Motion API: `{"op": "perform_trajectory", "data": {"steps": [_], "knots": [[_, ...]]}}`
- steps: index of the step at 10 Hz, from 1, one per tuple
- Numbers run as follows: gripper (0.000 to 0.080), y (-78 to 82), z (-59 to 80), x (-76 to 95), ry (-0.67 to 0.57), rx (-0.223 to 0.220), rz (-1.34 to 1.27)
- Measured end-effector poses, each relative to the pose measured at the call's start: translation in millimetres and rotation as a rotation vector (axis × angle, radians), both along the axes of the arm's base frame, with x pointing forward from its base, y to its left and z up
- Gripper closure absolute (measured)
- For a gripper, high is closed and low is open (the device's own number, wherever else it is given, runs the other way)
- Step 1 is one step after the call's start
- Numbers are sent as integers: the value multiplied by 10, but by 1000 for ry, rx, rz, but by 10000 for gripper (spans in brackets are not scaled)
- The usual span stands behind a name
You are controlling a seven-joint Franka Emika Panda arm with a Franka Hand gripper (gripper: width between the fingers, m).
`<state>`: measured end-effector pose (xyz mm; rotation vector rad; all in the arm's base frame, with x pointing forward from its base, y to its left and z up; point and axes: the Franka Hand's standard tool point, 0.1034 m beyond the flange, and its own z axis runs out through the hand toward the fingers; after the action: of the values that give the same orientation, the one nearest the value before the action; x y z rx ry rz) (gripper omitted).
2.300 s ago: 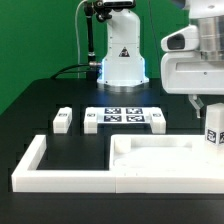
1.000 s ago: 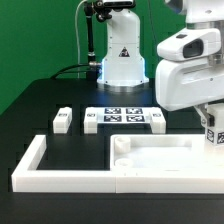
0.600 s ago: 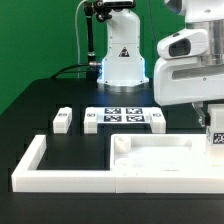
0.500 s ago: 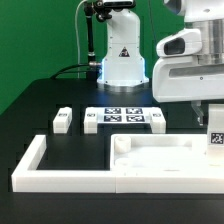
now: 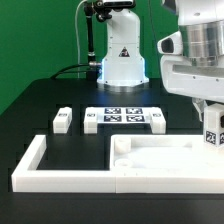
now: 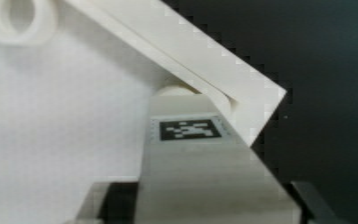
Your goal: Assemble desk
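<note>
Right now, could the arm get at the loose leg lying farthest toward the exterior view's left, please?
Probably not yet: the loose leg lies uncovered with open space above it, but the jaws are closed on a tagged leg, which would likely need setting down first.

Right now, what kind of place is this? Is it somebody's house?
Most likely a robot lab, not a house. A white robot arm stands on a black table, a marker board of printed tags lies flat there, and the gripper holds a tagged desk leg near the tabletop.
</note>
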<state>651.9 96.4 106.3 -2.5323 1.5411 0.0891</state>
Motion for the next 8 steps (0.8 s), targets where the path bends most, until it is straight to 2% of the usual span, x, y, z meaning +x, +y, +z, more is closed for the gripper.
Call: {"op": "perform_trajectory", "data": {"steps": [2,3,4,5,6,8], "knots": [[505,2,-2,-4,5,4,-24],[350,7,-5,-5,2,3,-4],[350,15,-1,-14,3,0,30],[225,33,38,-54,11,-1,240],[165,3,80,-32,-27,5,461],[154,-4,68,-51,-51,6,628]]}}
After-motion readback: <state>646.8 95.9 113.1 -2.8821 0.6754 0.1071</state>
